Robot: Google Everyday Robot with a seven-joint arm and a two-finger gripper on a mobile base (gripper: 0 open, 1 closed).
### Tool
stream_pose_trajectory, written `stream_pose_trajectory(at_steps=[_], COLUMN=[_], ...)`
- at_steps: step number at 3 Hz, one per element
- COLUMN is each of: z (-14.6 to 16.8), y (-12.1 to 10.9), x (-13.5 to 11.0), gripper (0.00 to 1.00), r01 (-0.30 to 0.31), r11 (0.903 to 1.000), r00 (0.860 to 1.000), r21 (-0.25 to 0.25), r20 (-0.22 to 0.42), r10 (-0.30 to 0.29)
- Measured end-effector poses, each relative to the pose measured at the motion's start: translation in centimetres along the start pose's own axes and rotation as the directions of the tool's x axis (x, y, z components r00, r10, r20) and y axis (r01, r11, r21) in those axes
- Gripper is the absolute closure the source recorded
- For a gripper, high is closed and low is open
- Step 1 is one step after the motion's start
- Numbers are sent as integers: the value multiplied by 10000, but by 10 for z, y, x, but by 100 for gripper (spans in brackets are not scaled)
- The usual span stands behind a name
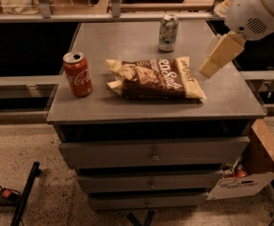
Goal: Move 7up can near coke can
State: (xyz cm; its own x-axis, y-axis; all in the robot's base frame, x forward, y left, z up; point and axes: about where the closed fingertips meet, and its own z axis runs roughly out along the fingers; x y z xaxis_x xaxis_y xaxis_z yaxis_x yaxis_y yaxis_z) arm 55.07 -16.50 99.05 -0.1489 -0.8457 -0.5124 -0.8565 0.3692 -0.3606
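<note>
The 7up can (168,32), pale silver-green with a silver top, stands upright at the back of the grey cabinet top (221,98), right of centre. The coke can (77,74), red with white script, stands upright near the front left edge. My gripper (213,63) hangs from the white arm at the right, above the cabinet top, to the right of and nearer than the 7up can, not touching it. It holds nothing that I can see.
A brown and cream snack bag (157,77) lies flat in the middle, between the two cans. The cabinet has drawers (153,153) below. A cardboard box (249,173) sits on the floor at the right. A shelf rail (103,17) runs behind the cabinet.
</note>
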Motion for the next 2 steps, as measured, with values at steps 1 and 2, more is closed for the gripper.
stream_pose_trajectory(at_steps=[1,2], z=[27,69], y=[-24,-63], x=[10,21], gripper=[0,0], r01=[-1162,-2269], r11=[9920,9693], r00=[9904,9571], r21=[485,945], r20=[808,2058], r10=[1120,2040])
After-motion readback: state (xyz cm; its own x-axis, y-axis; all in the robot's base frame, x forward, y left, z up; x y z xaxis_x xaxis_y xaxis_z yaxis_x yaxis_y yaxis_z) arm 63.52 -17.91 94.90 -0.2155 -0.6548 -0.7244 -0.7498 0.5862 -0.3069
